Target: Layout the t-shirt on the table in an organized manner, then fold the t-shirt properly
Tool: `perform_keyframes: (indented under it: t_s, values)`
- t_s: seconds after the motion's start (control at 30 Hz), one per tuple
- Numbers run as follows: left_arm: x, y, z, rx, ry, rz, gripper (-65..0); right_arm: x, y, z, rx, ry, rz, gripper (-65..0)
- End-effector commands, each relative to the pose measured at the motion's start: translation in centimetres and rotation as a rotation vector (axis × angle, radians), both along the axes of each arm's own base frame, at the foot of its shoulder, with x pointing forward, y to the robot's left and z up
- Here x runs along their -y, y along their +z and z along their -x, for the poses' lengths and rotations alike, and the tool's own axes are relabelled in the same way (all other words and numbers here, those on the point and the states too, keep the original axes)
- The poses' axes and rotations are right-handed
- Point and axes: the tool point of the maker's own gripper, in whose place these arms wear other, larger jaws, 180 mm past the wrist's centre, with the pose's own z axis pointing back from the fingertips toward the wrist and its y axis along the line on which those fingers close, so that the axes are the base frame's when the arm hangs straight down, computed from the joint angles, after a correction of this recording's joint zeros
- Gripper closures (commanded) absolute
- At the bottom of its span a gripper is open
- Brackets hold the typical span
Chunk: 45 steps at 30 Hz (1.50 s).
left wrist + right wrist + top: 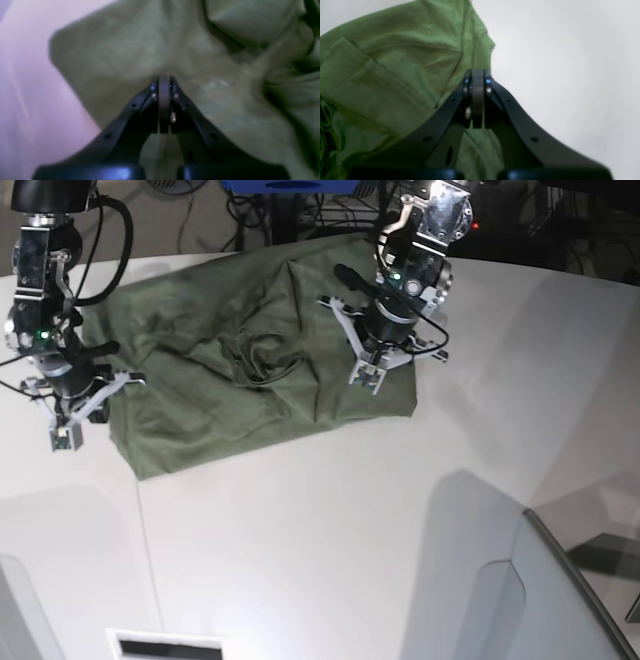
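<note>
The olive-green t-shirt lies spread on the white table, bunched into wrinkles around its middle. My left gripper is down on the shirt's right part, a little in from its near right corner. In the left wrist view the left gripper is shut, pads together, with shirt cloth under the tips. My right gripper is at the shirt's left edge. The right wrist view shows the right gripper shut, pads together, right at the cloth's edge. I see no cloth between either pair of pads.
A grey angled panel rises at the near right corner. A small dark slot sits at the table's near edge. Cables and dark equipment stand beyond the curved far edge. Bare white tabletop stretches beside the shirt.
</note>
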Motion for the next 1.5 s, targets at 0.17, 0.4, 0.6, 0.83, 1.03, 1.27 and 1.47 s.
perform_keyframes:
  t_s: [0.17,0.4,0.6,0.83,1.03,1.27,1.47]
  values:
    - [-2.2,-1.9,-2.5,-0.025,0.016,-0.059,0.0,-0.4,1.0,-0.7,0.03,0.026,0.005,0.0]
    - [-2.3,-0.7,-5.6,0.019,0.021,-0.063,0.0,-6.6,-1.3,1.4,-0.09,0.223,-0.025,0.0]
    - [-2.6,3.0,-6.3,0.126,0.047,-0.03,0.0,-14.9,2.5,2.3,0.012,0.453,-0.058,0.0]
    - [-12.8,8.8,-2.3,0.23,0.246,-0.082,0.0,-24.9,4.2,4.5,0.053,0.742,-0.114,0.0]
    - [-16.5,8.3,2.7,0.171,0.273,-0.139,0.0,-30.9,1.8,4.7,-0.028,0.801,-0.194,0.0]
    - [-16.0,7.4,5.2,0.185,0.251,-0.117,0.0,-31.7,-1.0,3.5,-0.11,0.786,-0.19,0.0]
    - [-16.0,7.2,5.4,0.179,0.252,-0.117,0.0,-31.3,-2.8,2.9,-0.117,0.766,-0.196,0.0]
